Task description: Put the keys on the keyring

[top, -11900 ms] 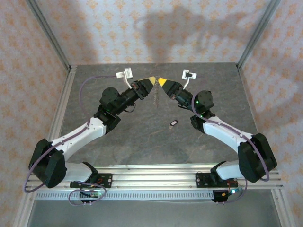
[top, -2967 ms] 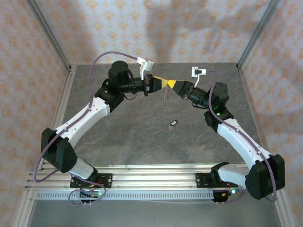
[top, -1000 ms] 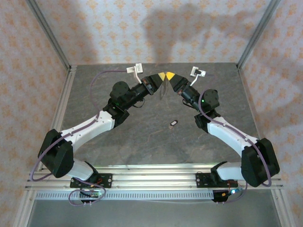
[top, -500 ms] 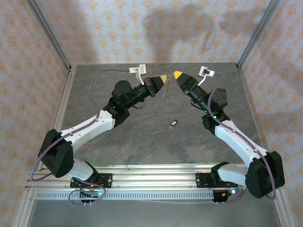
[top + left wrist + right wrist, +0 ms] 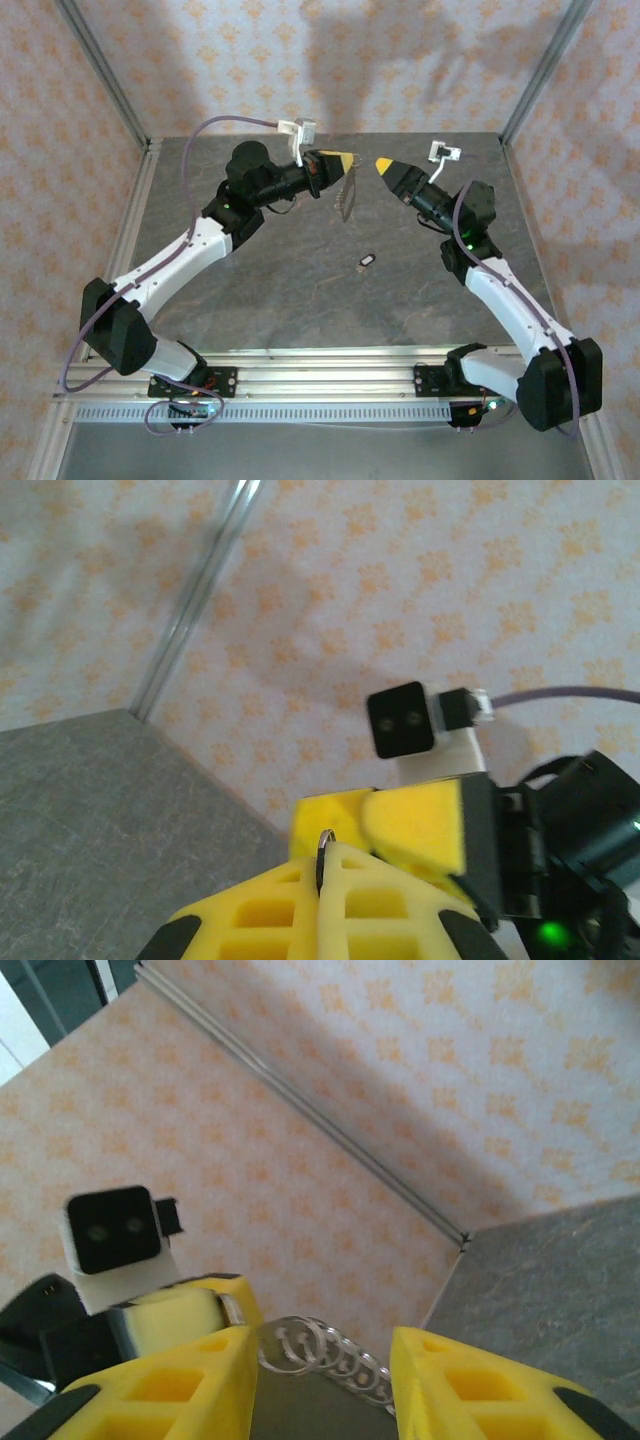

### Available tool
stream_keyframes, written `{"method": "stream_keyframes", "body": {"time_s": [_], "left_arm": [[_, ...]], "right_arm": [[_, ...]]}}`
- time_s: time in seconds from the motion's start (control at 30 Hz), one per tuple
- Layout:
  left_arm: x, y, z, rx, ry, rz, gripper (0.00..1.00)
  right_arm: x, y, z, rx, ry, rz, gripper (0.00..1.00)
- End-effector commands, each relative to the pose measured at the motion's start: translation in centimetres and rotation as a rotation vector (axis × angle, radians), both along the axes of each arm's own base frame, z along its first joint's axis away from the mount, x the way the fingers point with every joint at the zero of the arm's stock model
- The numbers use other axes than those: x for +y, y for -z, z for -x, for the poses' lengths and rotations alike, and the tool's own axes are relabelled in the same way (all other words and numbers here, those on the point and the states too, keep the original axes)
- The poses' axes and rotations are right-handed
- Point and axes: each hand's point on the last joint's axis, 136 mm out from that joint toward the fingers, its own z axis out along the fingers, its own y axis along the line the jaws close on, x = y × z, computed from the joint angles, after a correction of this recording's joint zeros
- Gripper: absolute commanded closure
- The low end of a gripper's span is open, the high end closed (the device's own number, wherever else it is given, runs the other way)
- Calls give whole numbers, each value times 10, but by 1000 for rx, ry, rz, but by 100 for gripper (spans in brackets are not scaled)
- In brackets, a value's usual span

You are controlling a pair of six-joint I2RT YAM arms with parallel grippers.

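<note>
Keyring, a thin pale-grey chain loop (image 5: 347,197), now hangs upper-centre from the clenched yellow left pincer (image 5: 343,160) alone, the yellow right pincer (image 5: 383,165) having released it; the tiny dark key (image 5: 367,262) lies unthreaded on the grey bench (image 5: 290,290).

I count two hands of mine, the left hand (image 5: 343,160) and the right hand (image 5: 384,165). There is one keyring (image 5: 347,196), one key (image 5: 367,261) and one worktop (image 5: 290,290).
</note>
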Motion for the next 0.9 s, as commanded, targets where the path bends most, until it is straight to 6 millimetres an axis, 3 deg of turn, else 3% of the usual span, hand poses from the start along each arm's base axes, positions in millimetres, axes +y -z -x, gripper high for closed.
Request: {"method": "stream_keyframes", "body": {"time_s": [0.0, 0.4, 0.57, 0.77, 0.87], "left_arm": [[1, -19, 18, -76, 73, -26, 100], [-2, -16, 19, -72, 105, -36, 100], [-3, -15, 20, -70, 112, -36, 100], [-3, -15, 20, -68, 115, -33, 100], [-3, -16, 20, -70, 115, -32, 100]], "right_arm": [[10, -32, 17, -113, -102, -8, 62], [25, -31, 21, -123, -155, -6, 66], [31, -29, 21, -122, -170, -4, 71], [35, -30, 25, -128, -190, -3, 84], [37, -28, 27, -126, -199, -2, 82]]}}
